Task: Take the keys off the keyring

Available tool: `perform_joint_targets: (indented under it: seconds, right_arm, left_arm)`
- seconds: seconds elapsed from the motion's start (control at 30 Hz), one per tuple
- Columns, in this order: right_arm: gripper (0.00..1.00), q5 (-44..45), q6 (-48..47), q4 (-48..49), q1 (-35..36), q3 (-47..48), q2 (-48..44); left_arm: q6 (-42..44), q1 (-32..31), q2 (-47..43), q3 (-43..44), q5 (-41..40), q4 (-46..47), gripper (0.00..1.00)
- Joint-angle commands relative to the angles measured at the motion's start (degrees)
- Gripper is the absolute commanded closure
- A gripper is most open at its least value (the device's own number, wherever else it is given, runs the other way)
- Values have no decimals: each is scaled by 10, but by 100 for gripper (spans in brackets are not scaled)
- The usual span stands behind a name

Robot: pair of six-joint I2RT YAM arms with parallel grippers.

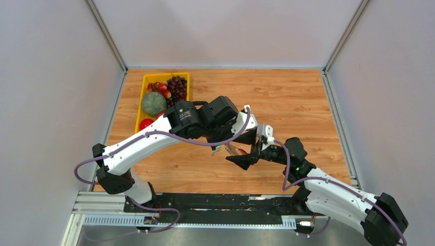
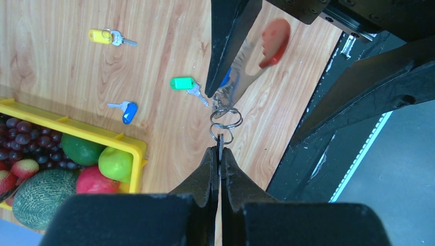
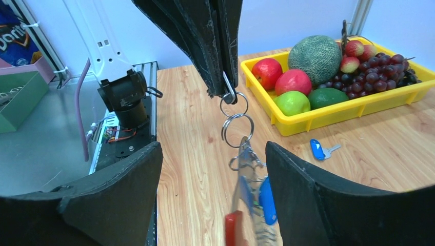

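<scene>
Grey walls close in a wooden tabletop (image 1: 287,102). From the near left corner the left arm (image 1: 138,146) stretches to the middle and bends right. The right arm (image 1: 328,189) comes in from the near right and reaches left, so the two meet above the centre.

At the far left sits a yellow tray (image 3: 333,115) of fruit.

The left end effector (image 2: 219,149) is clenched on a small wire ring at one end of the keyring (image 2: 251,59), which hangs clear of the wood. The right end effector (image 3: 213,148) is released, its fingers (image 3: 328,200) wide apart on either side of the keyring.

A blue key (image 3: 267,200) hangs on the keyring. Three loose keys lie on the wood near the tray: yellow (image 2: 100,36), green (image 2: 182,83) and blue (image 2: 128,111).

From above, both arms partly hide the keyring and the loose keys. In the right wrist view its lower end is blurred and cut off, so I cannot tell how many keys it carries.
</scene>
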Motion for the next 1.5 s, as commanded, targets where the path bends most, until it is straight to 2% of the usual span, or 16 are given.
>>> perform_joint_targets:
  seconds: [0.0, 0.33, 0.8, 1.03, 1.27, 1.47]
  right_arm:
    - [23, 33, -30, -24, 2, -2, -25]
    - [28, 123, -43, -82, 3, 10, -27]
    - [28, 237, -24, -86, 2, 10, -38]
    - [30, 217, -20, -82, 2, 11, -34]
    - [34, 117, -41, -69, 2, 0, -68]
    - [27, 51, -28, -29, 3, -10, -60]
  left_arm:
    - [-1, -3, -26, 4, -1, 17, 100]
    - [-9, -3, -33, 19, 7, 10, 100]
    - [-8, -3, -37, 20, 11, 9, 100]
    - [-10, -3, -42, 17, 11, 9, 100]
    - [-8, -3, -35, 6, -11, 12, 100]
    - [-12, -3, -22, 22, -9, 3, 100]
